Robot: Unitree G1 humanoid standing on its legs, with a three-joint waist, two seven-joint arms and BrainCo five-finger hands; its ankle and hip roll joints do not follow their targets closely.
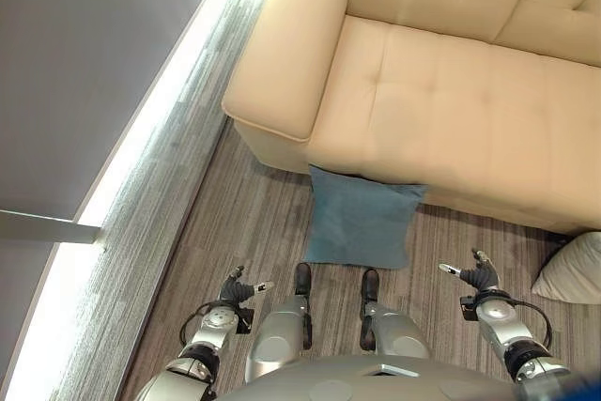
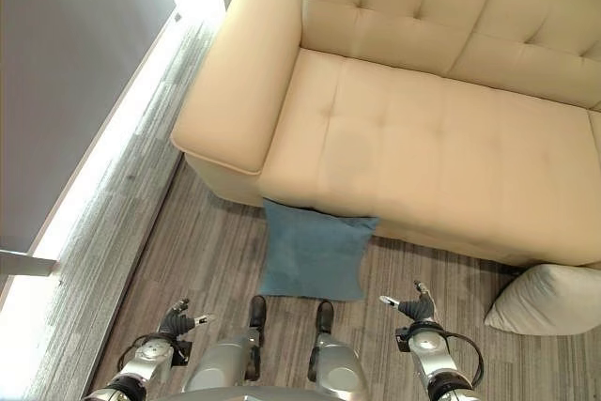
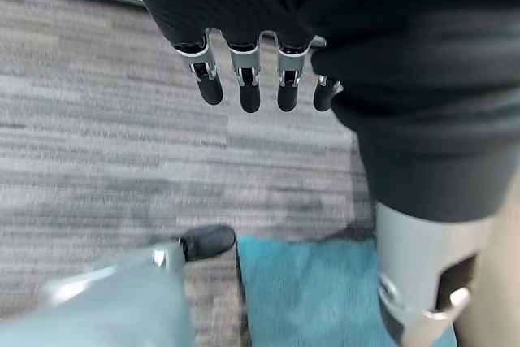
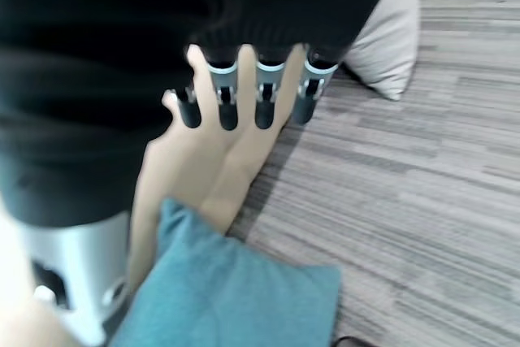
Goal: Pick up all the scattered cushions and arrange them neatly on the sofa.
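On the floor against the sofa front sits the blue cushion, between the two hands and a bit ahead of them, touching neither. Its top edge is tucked at the base of the sofa seat, just beside the armrest corner. Left hand hangs low at the left, well short of the cushion; fingers straight and spread apart, holding nothing, carpet past them. Right hand is low at the right, also clear of the cushion; fingers straight, apart, empty. Blue cushion: square, teal fabric, soft, slightly puffed, corners pointed, lying flat on the carpet. Second cushion, the white cushion, lies on the floor further to the right, near the sofa front, well apart from the blue one and just beyond the right hand; off-white, plump, one corner showing in the right wrist view. Sofa seat is beige, tufted.
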